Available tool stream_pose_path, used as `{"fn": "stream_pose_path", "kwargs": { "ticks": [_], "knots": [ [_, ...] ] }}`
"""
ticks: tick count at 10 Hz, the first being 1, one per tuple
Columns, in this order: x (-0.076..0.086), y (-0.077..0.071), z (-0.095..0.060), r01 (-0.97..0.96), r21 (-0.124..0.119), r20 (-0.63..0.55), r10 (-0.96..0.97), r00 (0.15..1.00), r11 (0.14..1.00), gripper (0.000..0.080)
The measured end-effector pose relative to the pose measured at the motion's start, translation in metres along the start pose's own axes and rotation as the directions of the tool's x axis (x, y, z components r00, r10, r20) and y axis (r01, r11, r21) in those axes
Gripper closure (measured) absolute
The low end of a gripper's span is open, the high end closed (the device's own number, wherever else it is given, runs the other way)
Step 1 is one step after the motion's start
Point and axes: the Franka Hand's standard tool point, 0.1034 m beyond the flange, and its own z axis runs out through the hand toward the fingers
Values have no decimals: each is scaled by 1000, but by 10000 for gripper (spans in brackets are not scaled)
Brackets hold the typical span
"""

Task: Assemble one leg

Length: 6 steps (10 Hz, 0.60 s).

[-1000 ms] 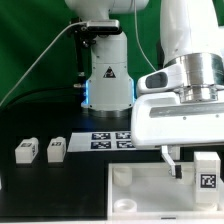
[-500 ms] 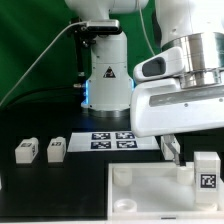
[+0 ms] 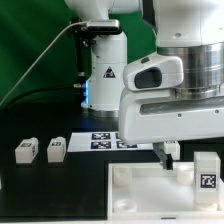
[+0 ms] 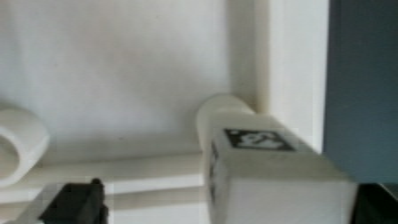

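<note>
Outwardly, in the exterior view, the gripper [image 3: 168,154] hung low over the large white tray-like piece [image 3: 140,195], which lay on the black desk [image 3: 40,185] toward the exterior view's right. Its dark fingers [image 3: 167,150] reached down near the tray's far edge. The arm's white body hid most of them, but they were spread. The leg [image 3: 207,172] stood upright on the tray, between the gripper's fingers but not yet gripped. Its square marker tag [image 3: 209,182] faced the camera. A second leg [image 3: 25,150] and a third leg [image 3: 56,149] sat side by side on the desk, well apart from the tray on the exterior view's left. The marker board [image 3: 105,140] lay flat between them and the robot base [image 3: 105,85].

In the wrist view, the leg [image 4: 267,165] loomed close, its marker tag [image 4: 262,138] plain on its face, with the tray's white surface [image 4: 125,70] beside it. Two black fingertips [image 4: 75,202] showed at the frame's edge, one on each side of the leg. A dark strip of desk [image 4: 368,80] ran past the tray's rim.
</note>
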Motion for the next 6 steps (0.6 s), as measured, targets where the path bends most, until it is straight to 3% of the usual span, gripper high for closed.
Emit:
{"fn": "stream_pose_path", "kwargs": {
  "ticks": [6],
  "knots": [
    [-1,1,1,-47,-1,2,47,999,999,180]
  ]
}}
